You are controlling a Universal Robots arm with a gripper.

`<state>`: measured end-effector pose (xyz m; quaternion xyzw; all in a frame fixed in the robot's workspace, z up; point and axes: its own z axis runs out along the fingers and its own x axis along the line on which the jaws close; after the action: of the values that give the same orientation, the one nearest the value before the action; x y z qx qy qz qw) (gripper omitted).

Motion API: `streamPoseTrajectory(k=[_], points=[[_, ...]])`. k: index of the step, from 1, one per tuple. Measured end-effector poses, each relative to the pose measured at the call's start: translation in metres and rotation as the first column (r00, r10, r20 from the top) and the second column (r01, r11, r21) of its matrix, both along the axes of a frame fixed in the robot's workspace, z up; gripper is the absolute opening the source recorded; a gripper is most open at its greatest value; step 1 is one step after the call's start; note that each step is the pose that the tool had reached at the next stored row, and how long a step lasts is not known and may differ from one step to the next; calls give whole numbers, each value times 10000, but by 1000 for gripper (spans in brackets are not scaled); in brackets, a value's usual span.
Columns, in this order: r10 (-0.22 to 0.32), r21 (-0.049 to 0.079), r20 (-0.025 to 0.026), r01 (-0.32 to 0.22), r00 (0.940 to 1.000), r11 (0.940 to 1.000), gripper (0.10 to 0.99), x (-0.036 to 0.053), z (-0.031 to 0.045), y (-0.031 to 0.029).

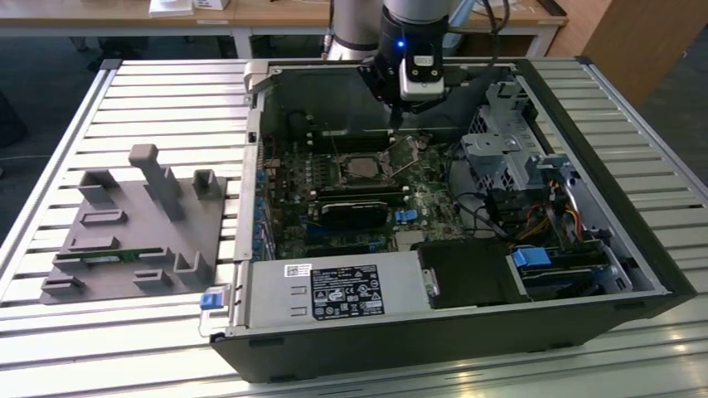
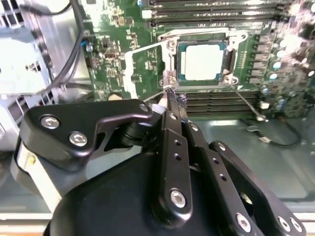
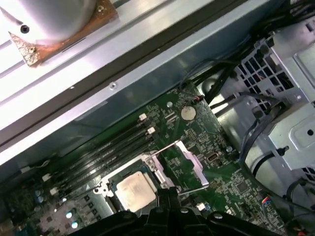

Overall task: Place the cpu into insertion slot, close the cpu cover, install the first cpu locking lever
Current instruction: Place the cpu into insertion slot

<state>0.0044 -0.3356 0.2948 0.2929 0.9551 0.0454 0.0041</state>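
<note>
Pale metal slats form the table (image 1: 155,99), and an open computer case (image 1: 443,352) lies on it. Deep inside the case, the cpu (image 2: 202,60) sits flat in the insertion slot (image 2: 230,58) with its silvery face up; both wrist views show it seated square within the rim. The cpu cover (image 2: 128,69) is swung open, off the chip, beside the slot, and green board (image 2: 108,49) shows through its window. In the first wrist view the cover (image 3: 193,161) stands tilted up from the slot's edge. A thin wire lever (image 2: 244,102) sticks out slantwise from the slot's other side, unlatched.

The gripper (image 2: 172,101) hangs just beside the slot, at the corner where the cover meets it. Its fingers (image 2: 167,123) are pressed together; whether the tips touch the cover I cannot tell. In the exterior view the gripper (image 1: 399,116) reaches down into the case's far end. A grey holder block (image 1: 133,249) lies on the table to the exterior view's left, well apart from the case.
</note>
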Motion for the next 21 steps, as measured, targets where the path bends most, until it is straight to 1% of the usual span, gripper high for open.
streamPoseTrajectory(k=[2, 3, 5, 8, 10, 11, 15, 17, 21], points=[[-324, -1, 0, 324, 9995, 9995, 106, 3, -35, 0], [-390, 0, -1, 390, 9992, 9992, 106, 10, -53, 0], [-403, 1, 0, 403, 9992, 9992, 106, 41, -90, 0], [-402, -2, 0, 402, 9992, 9992, 106, 139, -138, 4], [-403, -2, -3, 403, 9992, 9992, 106, 183, -159, 8], [-408, -3, -7, 408, 9992, 9992, 106, 194, -171, 12], [-412, -4, -54, 412, 9991, 9991, 106, 249, -243, 25], [-413, -5, -61, 413, 9991, 9991, 106, 278, -268, 26], [-411, -13, -61, 411, 9991, 9992, 106, 333, -288, 32]])
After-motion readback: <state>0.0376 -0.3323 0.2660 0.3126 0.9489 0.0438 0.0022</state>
